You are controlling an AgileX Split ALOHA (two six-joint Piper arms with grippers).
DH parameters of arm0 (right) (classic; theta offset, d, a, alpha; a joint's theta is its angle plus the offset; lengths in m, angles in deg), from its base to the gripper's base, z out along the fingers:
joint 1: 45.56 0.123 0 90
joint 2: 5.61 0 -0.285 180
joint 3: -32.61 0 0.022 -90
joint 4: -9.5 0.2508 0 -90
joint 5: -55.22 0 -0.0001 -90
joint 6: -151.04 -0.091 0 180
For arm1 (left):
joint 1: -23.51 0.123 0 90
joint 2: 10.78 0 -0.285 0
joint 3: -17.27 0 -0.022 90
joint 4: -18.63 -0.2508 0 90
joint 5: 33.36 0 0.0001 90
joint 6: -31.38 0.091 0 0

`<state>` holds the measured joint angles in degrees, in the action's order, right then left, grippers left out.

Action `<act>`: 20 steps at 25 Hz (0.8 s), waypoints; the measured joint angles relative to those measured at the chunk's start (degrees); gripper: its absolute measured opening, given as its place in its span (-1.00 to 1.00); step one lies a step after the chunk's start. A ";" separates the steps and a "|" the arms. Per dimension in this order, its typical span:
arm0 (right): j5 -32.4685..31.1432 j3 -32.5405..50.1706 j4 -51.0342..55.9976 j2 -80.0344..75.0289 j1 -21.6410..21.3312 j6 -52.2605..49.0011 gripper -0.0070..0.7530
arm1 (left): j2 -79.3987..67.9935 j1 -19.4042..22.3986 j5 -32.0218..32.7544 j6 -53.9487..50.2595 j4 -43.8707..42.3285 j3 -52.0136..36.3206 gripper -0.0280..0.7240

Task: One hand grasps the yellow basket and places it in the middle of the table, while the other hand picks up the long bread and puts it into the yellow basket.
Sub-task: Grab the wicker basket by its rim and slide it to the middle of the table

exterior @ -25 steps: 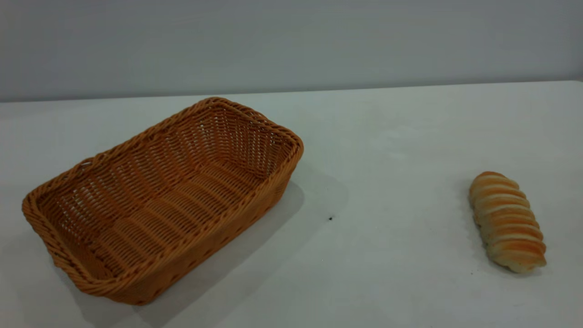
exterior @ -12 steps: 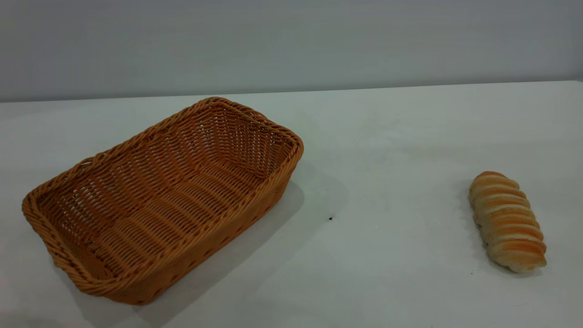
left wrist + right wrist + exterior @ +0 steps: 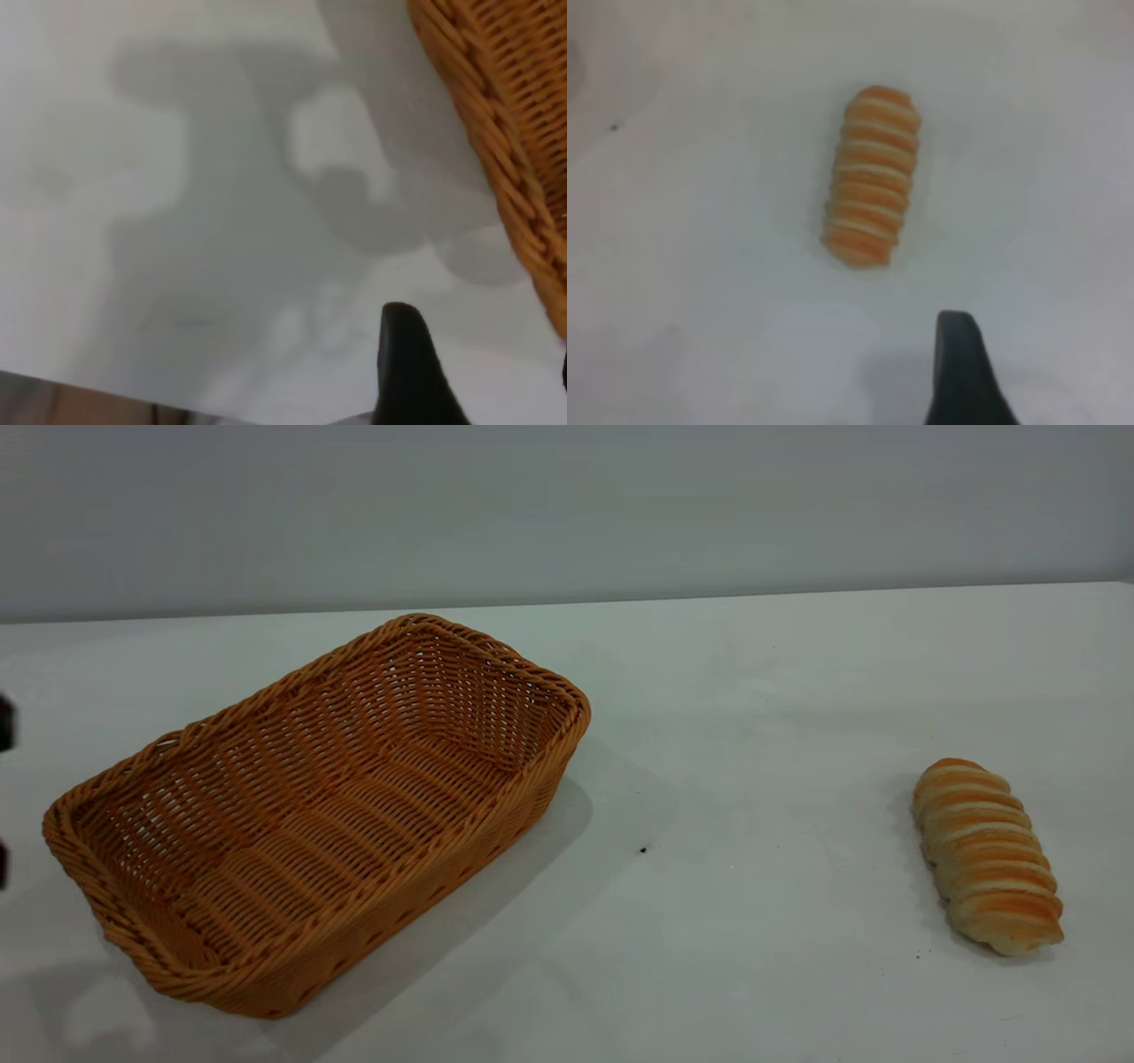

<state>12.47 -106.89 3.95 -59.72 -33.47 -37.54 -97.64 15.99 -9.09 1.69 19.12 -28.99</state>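
Observation:
The yellow basket (image 3: 400, 904) sits empty on the left half of the white table (image 3: 762, 717). The long bread (image 3: 988, 856) lies on the table at the far right. My left gripper (image 3: 3, 793) just shows at the exterior view's left edge as two black fingertips set apart, open, beside the basket's near-left corner. In the left wrist view the left gripper (image 3: 483, 372) hovers over bare table beside the basket's braided rim (image 3: 496, 150), not touching it. My right gripper (image 3: 1045, 381) shows one black finger (image 3: 961, 363); it is open above the table, a short way from the bread (image 3: 873, 177).
A small dark speck (image 3: 643, 850) lies on the table between the basket and the bread. A grey wall (image 3: 567, 505) runs behind the table's far edge. The left arm casts shadows on the table by the basket (image 3: 221, 204).
The left gripper's fingertips have come into the exterior view at its left edge, and its shadow has grown at the lower left. The basket and the bread have not moved.

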 joint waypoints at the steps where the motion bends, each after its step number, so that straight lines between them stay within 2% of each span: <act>1: 0.00 0.00 0.62 0.00 0.00 0.29 0.34 | -1.73 0.00 -0.20 -0.11 0.90 1.12 0.30; 7: 0.00 0.00 3.66 0.00 0.00 1.67 0.34 | -10.73 0.00 0.67 -1.08 4.93 9.52 0.30; 11: 0.00 0.00 4.99 0.00 0.00 2.05 0.34 | -16.45 0.00 5.26 -1.26 5.30 14.45 0.30; 15: 0.00 0.00 5.55 0.00 0.00 2.27 0.34 | -20.92 0.06 8.74 -1.50 5.35 16.89 0.30; 20: 0.00 0.00 5.55 0.00 0.16 2.50 0.34 | -23.82 0.06 7.88 -3.78 5.37 17.95 0.30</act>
<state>12.47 -106.89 9.50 -59.72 -33.31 -35.04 -121.45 16.05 -1.21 -2.09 24.49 -11.04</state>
